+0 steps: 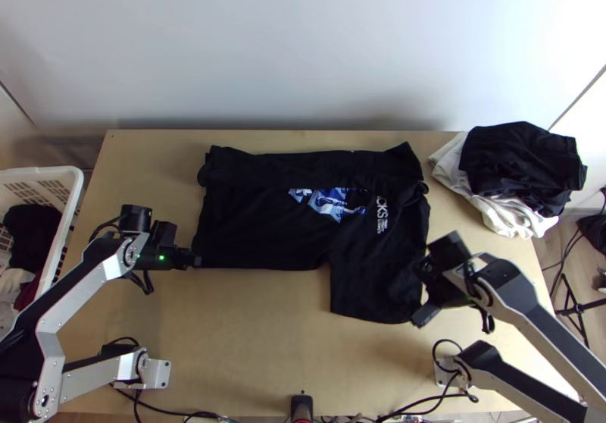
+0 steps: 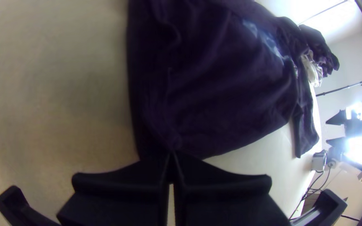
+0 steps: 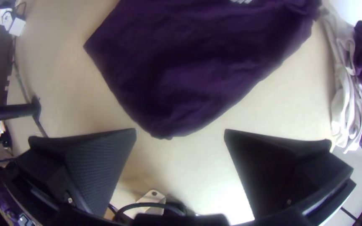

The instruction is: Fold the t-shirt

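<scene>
The black t-shirt [image 1: 265, 226] lies on the table with its far part folded over toward the middle, leaving a blue and white print partly uncovered. One sleeve spreads toward the near edge at the right. At the shirt's near left corner is my left gripper [image 1: 195, 261]; in the left wrist view the left gripper [image 2: 171, 155] is shut on the hem corner. My right gripper [image 1: 426, 294] is beside the sleeve's outer end. In the right wrist view the right gripper [image 3: 180, 133] stands open, the sleeve [image 3: 168, 96] lying just beyond its fingertips, with nothing between them.
A pile of black and white cloths [image 1: 515, 169] lies at the table's far right corner. A white basket [image 1: 70, 195] with clothes stands off the left edge. Bare table [image 1: 250, 332] stretches in front of the shirt, with cables along the near edge.
</scene>
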